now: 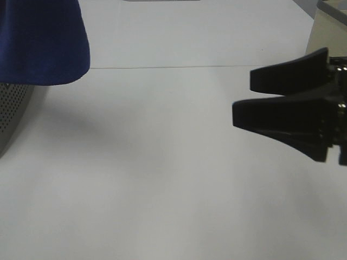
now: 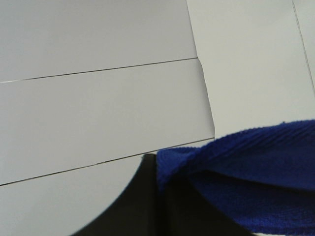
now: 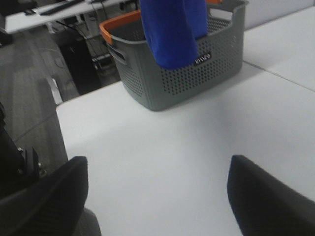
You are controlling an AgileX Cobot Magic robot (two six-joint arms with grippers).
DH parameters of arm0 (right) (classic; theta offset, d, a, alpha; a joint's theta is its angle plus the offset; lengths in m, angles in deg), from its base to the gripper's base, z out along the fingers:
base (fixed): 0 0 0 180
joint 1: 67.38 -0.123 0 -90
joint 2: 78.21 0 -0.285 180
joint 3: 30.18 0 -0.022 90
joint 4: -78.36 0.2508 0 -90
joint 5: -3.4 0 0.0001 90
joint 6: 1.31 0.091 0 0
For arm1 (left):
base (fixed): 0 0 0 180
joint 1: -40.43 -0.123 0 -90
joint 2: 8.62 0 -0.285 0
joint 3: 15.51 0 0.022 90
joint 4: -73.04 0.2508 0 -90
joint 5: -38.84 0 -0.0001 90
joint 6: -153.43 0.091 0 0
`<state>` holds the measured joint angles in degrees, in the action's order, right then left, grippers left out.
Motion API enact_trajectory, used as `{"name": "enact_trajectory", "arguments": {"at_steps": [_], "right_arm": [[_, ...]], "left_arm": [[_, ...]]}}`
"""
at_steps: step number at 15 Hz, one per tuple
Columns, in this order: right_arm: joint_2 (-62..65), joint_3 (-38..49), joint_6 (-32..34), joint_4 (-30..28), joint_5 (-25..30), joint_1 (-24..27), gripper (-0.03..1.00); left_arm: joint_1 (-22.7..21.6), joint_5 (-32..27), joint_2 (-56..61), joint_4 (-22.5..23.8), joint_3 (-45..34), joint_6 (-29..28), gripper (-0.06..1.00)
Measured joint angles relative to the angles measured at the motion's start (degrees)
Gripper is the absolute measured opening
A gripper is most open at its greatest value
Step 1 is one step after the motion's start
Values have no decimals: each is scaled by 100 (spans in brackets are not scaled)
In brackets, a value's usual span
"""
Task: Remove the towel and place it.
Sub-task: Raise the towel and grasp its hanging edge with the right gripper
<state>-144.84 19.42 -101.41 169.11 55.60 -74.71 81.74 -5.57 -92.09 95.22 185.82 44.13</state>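
The royal-blue towel (image 1: 40,40) hangs at the far left of the exterior view, its lower edge hanging free in front of the grey perforated basket (image 1: 12,108). In the right wrist view the towel (image 3: 170,29) hangs down in front of the basket (image 3: 197,73), which has an orange rim. My left gripper (image 2: 162,189) is shut on a bunched fold of the towel (image 2: 246,172) and holds it above the white table. My right gripper (image 1: 244,96) is open and empty, high over the table at the right, well apart from the basket; its fingers (image 3: 44,196) spread wide.
The white table (image 1: 162,162) has a seam (image 1: 162,67) running across it. A beige box (image 1: 325,32) stands at the back right. In the right wrist view the table's edge (image 3: 61,118) drops to the floor beside the basket, with other desks behind.
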Motion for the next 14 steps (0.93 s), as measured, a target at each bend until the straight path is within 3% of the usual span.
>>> {"name": "enact_trajectory", "arguments": {"at_steps": [2, 5, 7, 11, 14], "right_arm": [[-1123, -223, -1049, 716, 785, 0, 76], [-2544, -905, -1495, 796, 1581, 0, 76], [-3363, -1576, -1484, 865, 1639, -17, 76], [-4142, -2802, -1226, 888, 1673, -825, 76], [-4337, -3363, -1123, 888, 1175, -1364, 76]], "left_arm": [[34, 63, 0, -390, 0, 0, 0], [34, 86, -11, -590, 0, 0, 0], [34, 166, -63, -619, 0, 0, 0], [34, 350, -298, -653, 0, 0, 0], [34, 573, -378, -716, 0, 0, 0]]}}
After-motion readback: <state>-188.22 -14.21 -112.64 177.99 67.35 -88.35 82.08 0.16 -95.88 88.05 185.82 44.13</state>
